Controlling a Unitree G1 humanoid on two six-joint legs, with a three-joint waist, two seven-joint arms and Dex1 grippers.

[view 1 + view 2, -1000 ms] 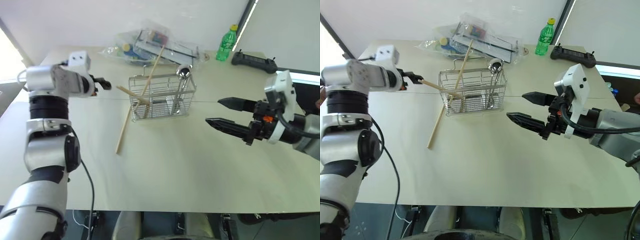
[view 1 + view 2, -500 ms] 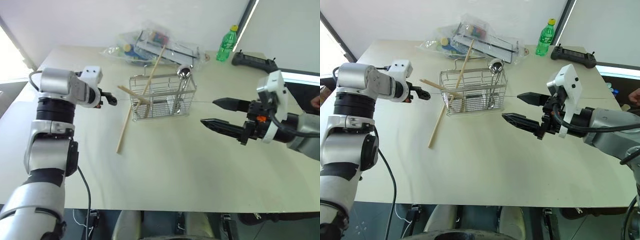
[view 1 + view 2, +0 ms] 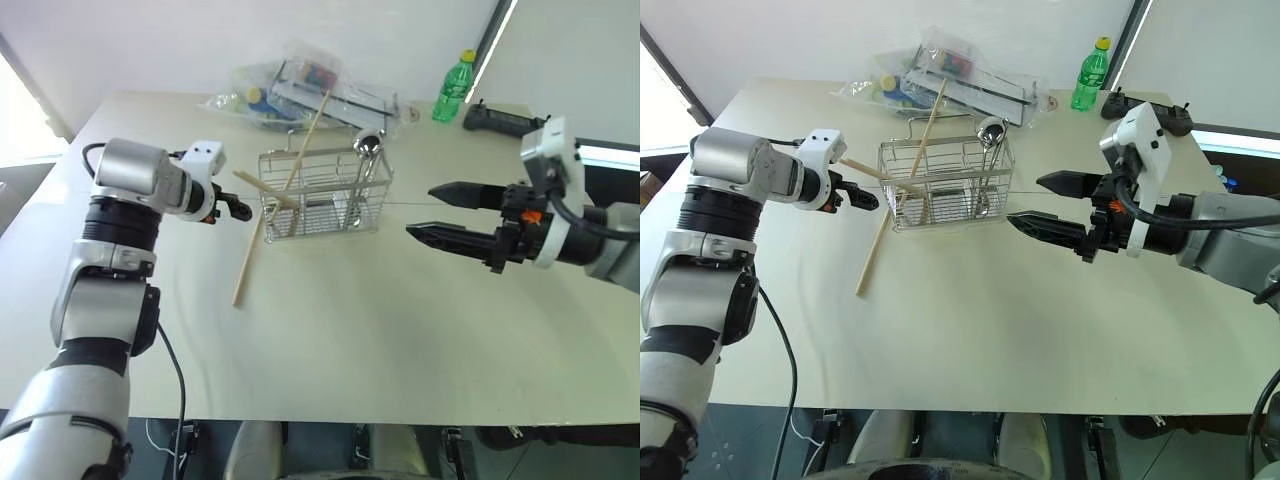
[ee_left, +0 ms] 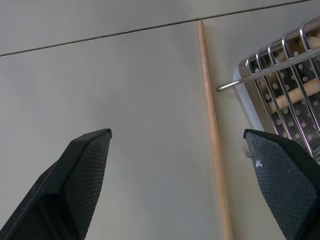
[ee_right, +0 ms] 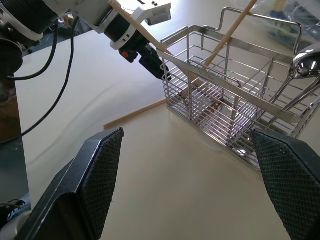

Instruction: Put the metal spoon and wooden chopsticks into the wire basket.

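Chrome wire basket (image 3: 325, 193) stood mid-surface (image 3: 330, 330) holding the metal spoon (image 3: 362, 160) and two wooden chopsticks (image 3: 300, 150), while a third chopstick (image 3: 246, 258) lay on the surface against its left side. Both the left hand (image 3: 243, 210), just beside that chopstick, and the right hand (image 3: 435, 211), near the basket's right, were spread and empty. Behind stood a plastic bag (image 3: 300, 90), green bottle (image 3: 453, 88) and black controller (image 3: 503, 120).

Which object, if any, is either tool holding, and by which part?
Nothing is held. The left tool and right tool are both open and empty; one chopstick lies on the table.
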